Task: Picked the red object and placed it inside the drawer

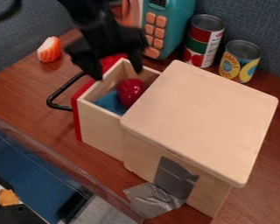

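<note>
Inside the pulled-out drawer (pixel 100 131), the shiny red object (pixel 131 91) by blue cloth (pixel 110 103), beneath the widely spread pincer (pixel 117 71).

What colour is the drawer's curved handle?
The handle is black, seen best in the camera view.

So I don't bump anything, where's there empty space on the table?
The table is bare between the orange-and-white toy, black handle and front edge. The box top is bare too. It's crowded around the cans and toy microwave, and at the drawer, with the gripper above and a red toy inside.
</note>
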Action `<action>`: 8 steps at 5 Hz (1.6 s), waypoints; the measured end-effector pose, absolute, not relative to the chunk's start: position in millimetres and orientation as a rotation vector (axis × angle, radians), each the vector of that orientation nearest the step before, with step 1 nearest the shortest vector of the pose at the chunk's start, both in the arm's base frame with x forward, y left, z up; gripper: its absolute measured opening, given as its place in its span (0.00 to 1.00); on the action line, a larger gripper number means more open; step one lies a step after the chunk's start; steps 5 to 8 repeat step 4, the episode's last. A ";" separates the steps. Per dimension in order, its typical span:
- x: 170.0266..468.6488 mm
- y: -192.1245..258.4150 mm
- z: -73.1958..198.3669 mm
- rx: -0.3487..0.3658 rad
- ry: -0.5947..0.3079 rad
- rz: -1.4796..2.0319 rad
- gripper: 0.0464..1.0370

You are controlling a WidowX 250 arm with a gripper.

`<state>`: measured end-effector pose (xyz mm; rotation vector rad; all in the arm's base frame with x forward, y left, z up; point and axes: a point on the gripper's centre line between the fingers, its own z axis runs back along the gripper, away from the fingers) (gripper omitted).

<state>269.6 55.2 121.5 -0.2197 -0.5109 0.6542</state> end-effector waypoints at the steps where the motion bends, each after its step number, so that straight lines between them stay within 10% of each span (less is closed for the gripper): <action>1: 267.1 71.9 145.0 -0.220 -0.468 0.639 0.96; 4: 242.4 78.9 171.3 -0.055 -0.077 0.508 0.96; 8: 242.4 78.9 171.3 -0.055 -0.077 0.508 0.96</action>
